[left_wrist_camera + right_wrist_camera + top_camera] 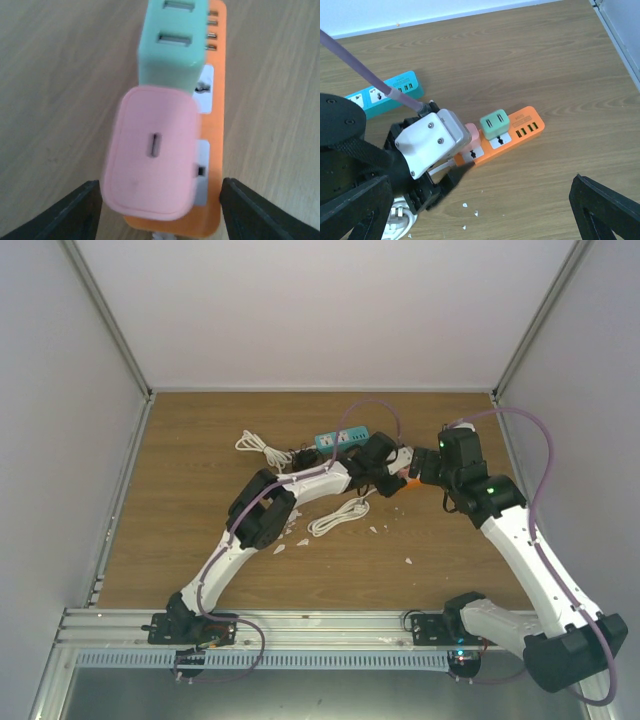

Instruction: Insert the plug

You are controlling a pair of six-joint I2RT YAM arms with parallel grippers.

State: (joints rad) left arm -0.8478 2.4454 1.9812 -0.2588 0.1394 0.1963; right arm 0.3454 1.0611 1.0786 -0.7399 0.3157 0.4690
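The insertion looks nearly or wholly done. The pink plug (152, 155) stands on a socket of the orange power strip (535, 121), just beside the green adapter (494, 123) in the neighbouring socket. The strip lies toward the far edge of the surface (200, 540), nearer the far right corner than the far left. From the left wrist view the plug sits square over the strip with no tilt that I can make out. Its underside is hidden, so I cannot tell whether the pins are pressed fully home (a last downward push may be all that is left).

The left gripper (160, 205) hangs directly over the plug with its jaws spread wide, one finger (75, 215) on each side of the pink body. The right-hand finger stands well clear. The left-hand one comes very close to the plug's edge, and the blur makes contact there hard to judge. It does not look like a clamping grip.

The right gripper (480, 210) is set back from the strip on the side toward the near right corner. Its jaws are also wide apart, holding and touching nothing.
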